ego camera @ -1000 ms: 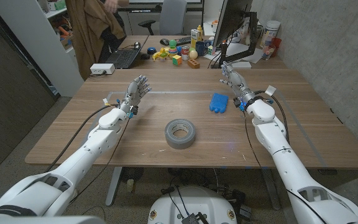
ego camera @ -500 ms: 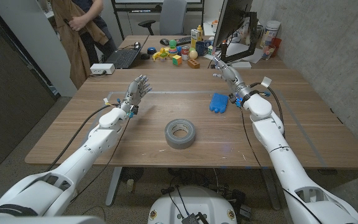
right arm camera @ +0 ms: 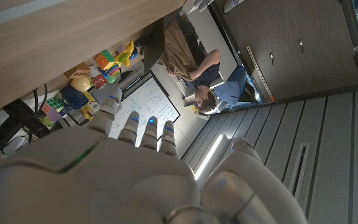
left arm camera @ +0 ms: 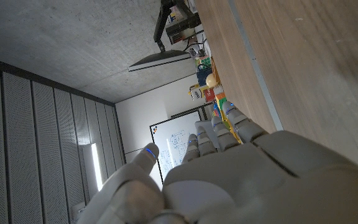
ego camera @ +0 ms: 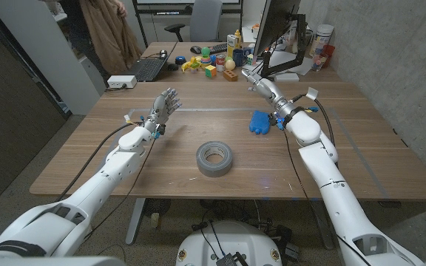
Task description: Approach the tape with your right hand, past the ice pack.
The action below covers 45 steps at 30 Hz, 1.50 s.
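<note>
Right robot hand [ego camera: 261, 86], fingers spread and empty, raised beyond the ice pack [ego camera: 260, 121] to clear it en route to the tape [ego camera: 214, 159]

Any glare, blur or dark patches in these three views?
Head view: even light, grey roll of tape sharp. Left wrist view: pale left robot hand close and soft. Right wrist view: right robot hand dim, ceiling strip light glaring.

Right arm is reaching forward over the worktop, right hand [ego camera: 262, 87] holding nothing, fingers [right arm camera: 143, 127] extending straight and slightly apart. Left arm is stretching forward on its own side, left hand [ego camera: 164, 104] raised, empty, fingers [left arm camera: 229, 127] pointing up and a little spread. The two hands are sitting well apart.
</note>
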Motion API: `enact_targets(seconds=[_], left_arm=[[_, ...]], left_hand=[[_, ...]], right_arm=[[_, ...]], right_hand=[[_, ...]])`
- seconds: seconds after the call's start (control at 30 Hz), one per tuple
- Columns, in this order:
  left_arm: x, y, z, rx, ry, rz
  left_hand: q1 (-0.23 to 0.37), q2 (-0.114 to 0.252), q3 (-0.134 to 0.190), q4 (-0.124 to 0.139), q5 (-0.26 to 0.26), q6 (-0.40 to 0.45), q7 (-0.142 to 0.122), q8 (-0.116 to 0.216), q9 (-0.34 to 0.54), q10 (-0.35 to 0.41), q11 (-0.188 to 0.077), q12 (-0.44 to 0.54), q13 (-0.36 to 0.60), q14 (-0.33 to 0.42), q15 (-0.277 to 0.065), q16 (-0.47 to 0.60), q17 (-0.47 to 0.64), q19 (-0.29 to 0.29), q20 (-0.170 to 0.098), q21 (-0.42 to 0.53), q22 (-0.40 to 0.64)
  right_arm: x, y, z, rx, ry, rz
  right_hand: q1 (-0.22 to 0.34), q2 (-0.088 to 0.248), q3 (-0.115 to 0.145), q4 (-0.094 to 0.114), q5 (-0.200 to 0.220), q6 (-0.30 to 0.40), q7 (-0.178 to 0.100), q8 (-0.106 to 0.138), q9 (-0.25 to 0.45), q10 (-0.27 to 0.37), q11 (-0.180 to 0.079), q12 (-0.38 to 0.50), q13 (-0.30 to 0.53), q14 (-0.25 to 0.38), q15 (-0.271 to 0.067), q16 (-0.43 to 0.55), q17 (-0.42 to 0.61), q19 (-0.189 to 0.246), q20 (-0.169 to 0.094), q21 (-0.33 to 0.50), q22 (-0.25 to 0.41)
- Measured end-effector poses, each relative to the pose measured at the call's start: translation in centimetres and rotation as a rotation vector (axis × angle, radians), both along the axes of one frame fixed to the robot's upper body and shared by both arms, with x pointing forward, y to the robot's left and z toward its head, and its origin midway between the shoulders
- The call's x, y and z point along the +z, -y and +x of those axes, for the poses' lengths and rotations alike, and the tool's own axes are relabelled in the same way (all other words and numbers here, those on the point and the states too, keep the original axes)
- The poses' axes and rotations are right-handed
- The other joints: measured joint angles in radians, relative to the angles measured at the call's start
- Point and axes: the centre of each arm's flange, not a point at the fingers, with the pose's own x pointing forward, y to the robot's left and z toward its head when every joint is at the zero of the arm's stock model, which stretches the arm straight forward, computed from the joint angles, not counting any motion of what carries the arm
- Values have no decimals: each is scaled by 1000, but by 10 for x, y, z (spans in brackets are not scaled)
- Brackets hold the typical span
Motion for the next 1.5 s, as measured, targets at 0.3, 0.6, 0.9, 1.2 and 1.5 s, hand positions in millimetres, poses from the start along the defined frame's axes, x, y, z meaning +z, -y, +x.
enact_targets(seconds=[0.3,0.6,0.9,1.2,1.5], left_arm=[[0,2,1,-7,-6,8],[1,2,2,-15,-9,18],[2,3,5,-27,-17,32],[3,2,8,-33,-25,42],[4,4,10,-55,-37,68]], left_hand=[[0,0,0,0,0,0,0,0,0,0,0,0,0,0,0,0,0,0,0,0,0],[0,0,0,0,4,0,0,0,0,0,0,0,0,0,0,0,0,0,0,0,0],[0,0,-2,-3,4,0,0,0,0,0,0,0,0,0,0,0,0,0,0,0,0],[0,0,-8,-1,4,0,0,0,0,0,0,0,0,0,0,0,0,0,0,0,0],[0,0,-8,-1,4,0,0,0,0,0,0,0,0,0,0,0,0,0,0,0,0]], right_arm=[[-6,-20,-22,-35,27,-91],[-17,-40,-37,-83,43,-184],[-27,-58,-50,-136,63,-268],[-35,-75,-59,-204,89,-368],[-46,-98,-70,-242,103,-434]], right_hand=[[1,-3,-7,1,0,-4,-7,0,0,2,2,0,0,4,4,0,0,4,4,-4,0],[2,-12,-15,1,0,-15,-18,0,0,2,2,0,0,7,7,0,0,7,0,-8,0],[2,-12,-24,1,0,-18,-21,0,0,2,2,-8,0,7,7,0,0,13,6,-11,0],[2,-12,-28,-3,0,-27,-30,0,5,-2,-2,-8,0,7,7,0,0,13,6,-15,0],[7,-16,-28,-3,7,-31,-34,0,5,-8,-8,-8,0,7,7,-7,0,12,5,-15,0]])
